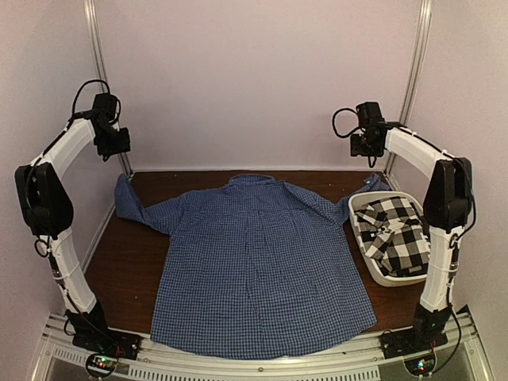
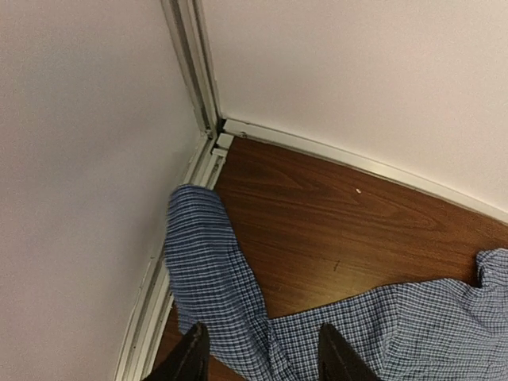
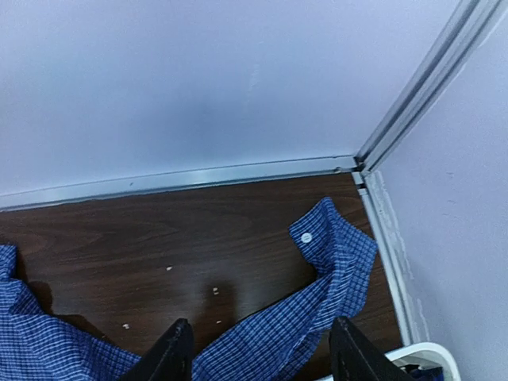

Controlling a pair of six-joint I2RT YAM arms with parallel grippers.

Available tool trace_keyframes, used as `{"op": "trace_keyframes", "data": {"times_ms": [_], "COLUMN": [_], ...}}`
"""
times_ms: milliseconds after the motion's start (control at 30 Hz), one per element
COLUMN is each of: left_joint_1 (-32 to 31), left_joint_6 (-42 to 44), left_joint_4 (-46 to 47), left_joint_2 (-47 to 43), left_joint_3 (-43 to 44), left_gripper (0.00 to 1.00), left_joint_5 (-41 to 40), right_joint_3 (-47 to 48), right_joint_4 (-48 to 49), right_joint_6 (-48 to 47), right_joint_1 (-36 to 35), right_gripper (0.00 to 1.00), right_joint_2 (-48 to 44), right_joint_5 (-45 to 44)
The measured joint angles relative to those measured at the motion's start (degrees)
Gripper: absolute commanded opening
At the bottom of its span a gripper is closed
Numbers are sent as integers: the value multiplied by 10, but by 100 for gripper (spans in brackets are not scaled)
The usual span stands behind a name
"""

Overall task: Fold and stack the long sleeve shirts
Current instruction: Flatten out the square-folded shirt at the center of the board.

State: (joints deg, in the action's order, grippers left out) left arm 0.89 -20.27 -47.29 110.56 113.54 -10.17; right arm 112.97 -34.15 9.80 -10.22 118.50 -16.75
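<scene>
The left gripper [image 2: 266, 361] hung high above the table with its two dark fingers [image 2: 190, 359] spread apart and nothing between them. Directly beneath it lay one sleeve [image 2: 208, 270] of a blue fine-gingham cloth button-up shirt [image 1: 262, 270]. The sleeve's end reached ahead of the fingers toward the corner post and lay against the white rail at the table's edge. The rest of that sleeve ran off to the gripper's right, into the shirt body.

The right gripper [image 3: 262, 357] was likewise raised, jaws wide and empty. Below and just ahead of it lay the shirt's other sleeve [image 3: 317, 294], its cuff turned up near the far corner and showing one small white button [image 3: 306, 237]. Back and to this gripper's right sat a white rectangular plastic tub [image 1: 361, 238]; only a bit of its rim showed in the right wrist view. Inside the tub lay a loosely bunched cloth shirt with large black-and-white checks [image 1: 397, 234].

Between the two grippers and well below both, the blue shirt was spread flat on the dark brown wooden table [image 1: 127, 262]. Its collar [image 1: 255, 182] pointed to the far wall and its hem reached the near edge between the arm bases. The right side of the blue shirt lay just beside the tub's wall.
</scene>
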Motion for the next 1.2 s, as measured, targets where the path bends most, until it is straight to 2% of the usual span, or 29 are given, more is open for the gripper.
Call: {"op": "trace_keyframes", "data": {"times_ms": [267,467,700,933,1200], "left_joint_1": [-99,-150,-152,-152,-151], "left_joint_6": [-21,-51,-73,-83,-85], "left_joint_4": [64,122,175,207,214], "left_joint_2": [-31,1,59,66,69], "left_joint_3": [-96,-164,-220,-269,-289], "left_gripper": [38,34,33,32,32], "left_joint_5": [63,149,204,223,210], "right_joint_3": [3,23,-21,-127,-132], "right_joint_4": [29,38,41,98,115], "right_joint_6": [-1,26,61,90,118], "right_joint_1": [-62,-63,-75,-114,-120], "right_gripper": [29,20,17,17,19], "right_joint_2": [25,107,147,135,132], "right_joint_5": [125,203,265,279,265]}}
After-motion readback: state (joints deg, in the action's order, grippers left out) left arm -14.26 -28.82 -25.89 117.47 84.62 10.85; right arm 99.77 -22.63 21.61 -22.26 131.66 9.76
